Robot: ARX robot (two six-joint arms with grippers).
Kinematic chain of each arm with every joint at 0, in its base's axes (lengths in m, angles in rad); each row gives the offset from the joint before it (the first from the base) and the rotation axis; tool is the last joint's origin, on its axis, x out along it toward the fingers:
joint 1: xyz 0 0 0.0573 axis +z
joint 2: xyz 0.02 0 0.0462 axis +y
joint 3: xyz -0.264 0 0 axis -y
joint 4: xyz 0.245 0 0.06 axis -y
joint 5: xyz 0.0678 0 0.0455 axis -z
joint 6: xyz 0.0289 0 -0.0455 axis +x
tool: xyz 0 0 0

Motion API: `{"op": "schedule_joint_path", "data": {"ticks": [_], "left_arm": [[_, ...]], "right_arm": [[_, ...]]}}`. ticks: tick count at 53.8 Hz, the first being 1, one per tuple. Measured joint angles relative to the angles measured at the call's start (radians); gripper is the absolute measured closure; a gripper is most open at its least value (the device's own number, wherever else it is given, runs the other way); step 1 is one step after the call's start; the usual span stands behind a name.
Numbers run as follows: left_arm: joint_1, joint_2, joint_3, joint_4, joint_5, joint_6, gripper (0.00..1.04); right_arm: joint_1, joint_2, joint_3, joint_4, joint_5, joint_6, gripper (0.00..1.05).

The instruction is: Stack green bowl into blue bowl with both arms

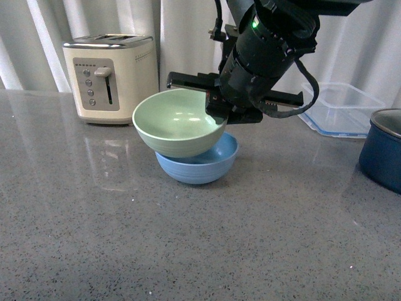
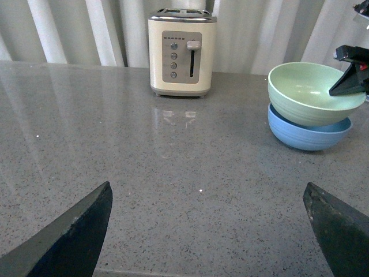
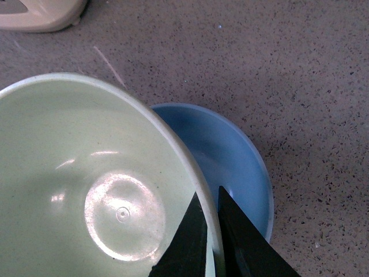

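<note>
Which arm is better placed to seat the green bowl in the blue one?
The right arm: its jaws are shut on the rim of the green bowl, holding it off-centre over the blue bowl. The left arm has open jaws, far from both.

The right arm (image 1: 276, 25) reaches down from the upper right. Its thick round wrist (image 1: 260, 53) is tilted toward the left, with a small green light (image 1: 255, 25) lit on it and a black cable (image 1: 308, 94) looping at its side. The right pincer (image 1: 215, 111) is clamped on the right-hand rim of the green bowl (image 1: 178, 122), one finger (image 3: 190, 239) inside the rim and the other outside, nearly meeting. The left pincer (image 2: 206, 190) hangs low over the bench (image 2: 173, 173), its dark fingers (image 2: 75, 231) spread wide with nothing between them. Its arm is out of sight in the front view.
</note>
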Motion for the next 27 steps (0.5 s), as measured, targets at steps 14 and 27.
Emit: {"op": "schedule_joint_path", "data": {"ticks": [14, 27], "left_arm": [[0.0, 0.0, 0.0, 0.0, 0.0, 0.0, 0.07], [0.0, 0.0, 0.0, 0.0, 0.0, 0.0, 0.07]], "right_arm": [[-0.019, 0.007, 0.006, 0.019, -0.011, -0.001, 0.79], [-0.034, -0.171, -0.082, 0.073, -0.111, -0.003, 0.38]]}}
